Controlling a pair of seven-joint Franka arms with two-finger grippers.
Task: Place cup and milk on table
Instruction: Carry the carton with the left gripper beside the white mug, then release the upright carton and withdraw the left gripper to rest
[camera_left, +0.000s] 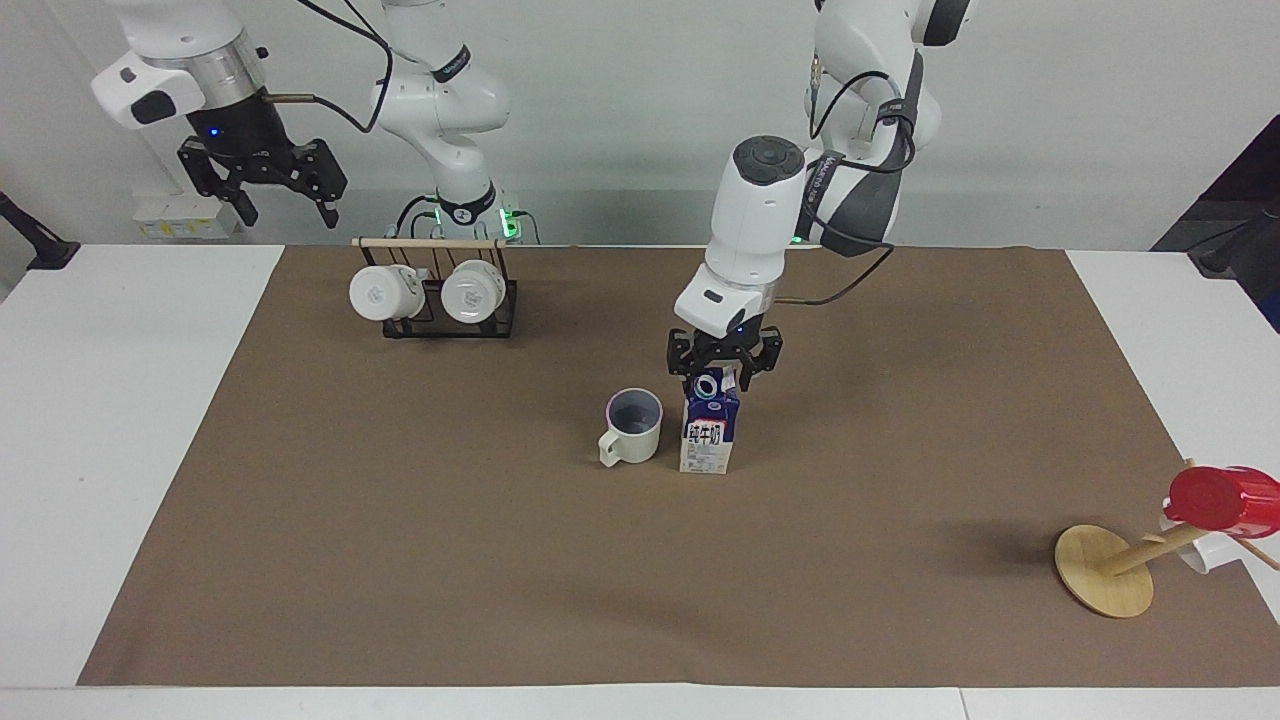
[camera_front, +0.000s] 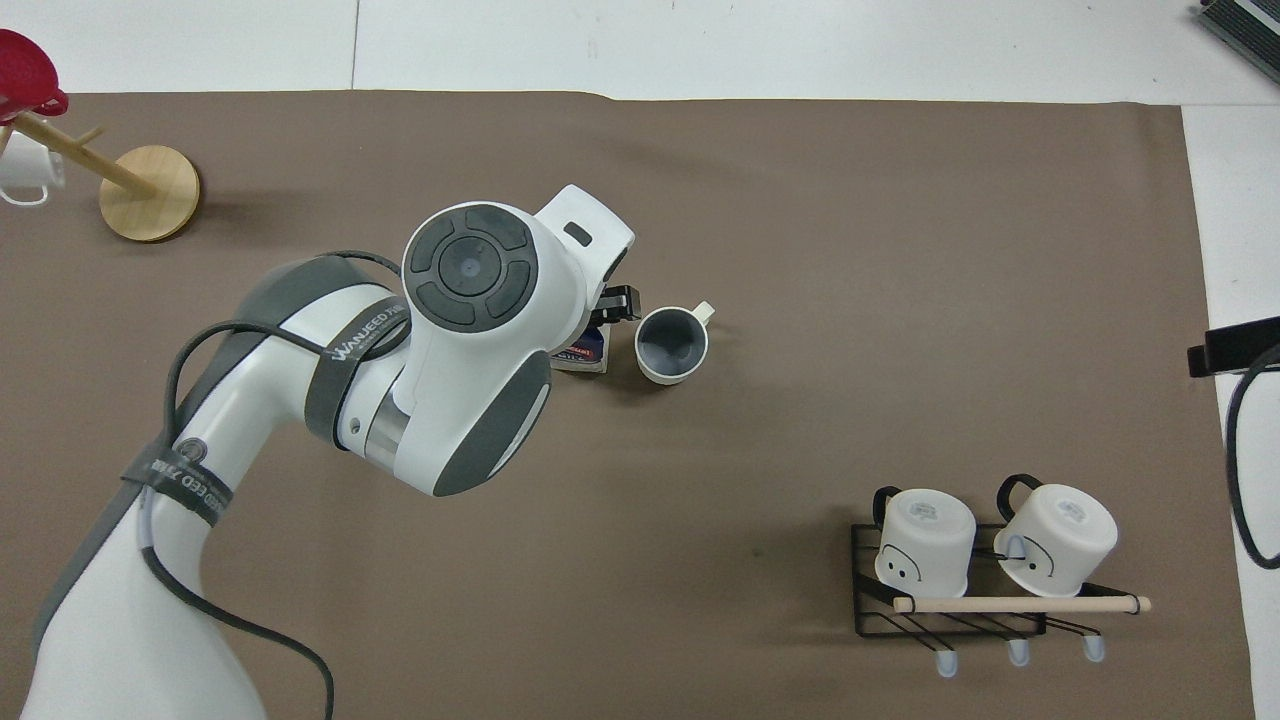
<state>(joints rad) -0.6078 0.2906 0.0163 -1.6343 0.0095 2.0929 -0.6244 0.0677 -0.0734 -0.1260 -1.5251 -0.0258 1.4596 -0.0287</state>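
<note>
The milk (camera_left: 708, 433) stands upright on the brown mat of the table (camera_left: 400, 560), beside the cream cup (camera_left: 632, 426), toward the left arm's end from it. The cup sits mouth up, showing its grey-blue inside. My left gripper (camera_left: 722, 377) hangs just over the carton's top, open, its fingers either side of the capped gable and not pressing it. In the overhead view the left arm covers most of the milk (camera_front: 584, 355), and the cup (camera_front: 671, 345) shows whole. My right gripper (camera_left: 288, 212) waits open, high over the right arm's end of the table.
A black wire rack (camera_left: 440, 325) with two white mugs lying on it stands close to the robots, under the right gripper. A tilted wooden stand (camera_left: 1104, 570) carrying a red cup (camera_left: 1222, 499) is at the left arm's end, far from the robots.
</note>
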